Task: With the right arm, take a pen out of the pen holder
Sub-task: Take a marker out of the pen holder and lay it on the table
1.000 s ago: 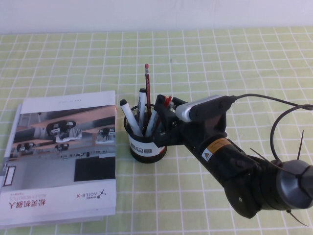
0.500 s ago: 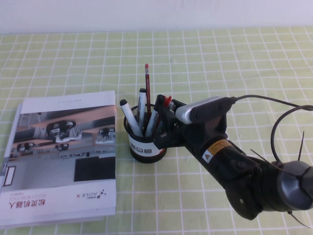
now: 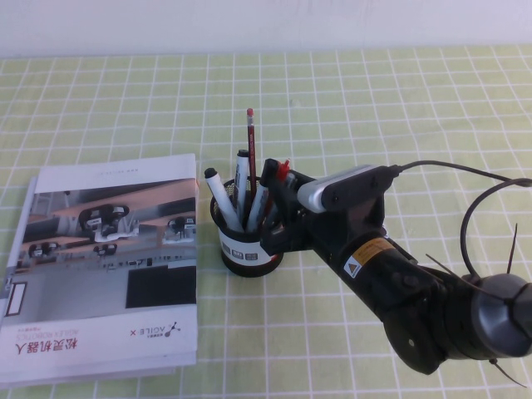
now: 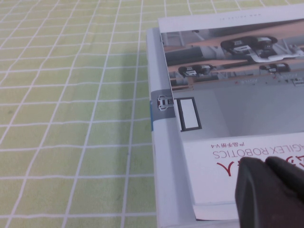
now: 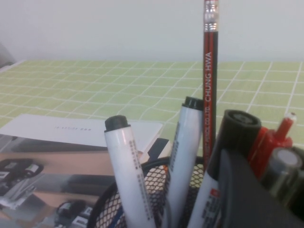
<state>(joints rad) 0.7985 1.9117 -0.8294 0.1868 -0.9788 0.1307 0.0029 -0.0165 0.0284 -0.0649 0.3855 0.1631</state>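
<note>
Black-capped pen [image 5: 240, 124] stands in the mesh holder [image 3: 246, 248] among other pens and a pencil [image 3: 251, 154] — the right gripper [image 3: 279, 191] is right at it, over the holder's right rim; its grip cannot be told. The left gripper [image 4: 268, 192] hangs over the booklet [image 3: 108, 266] — state unclear.

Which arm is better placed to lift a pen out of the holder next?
Right. The right gripper is at the rim of the pen holder, among the pens; the left gripper hangs over the AgileX manual.
</note>
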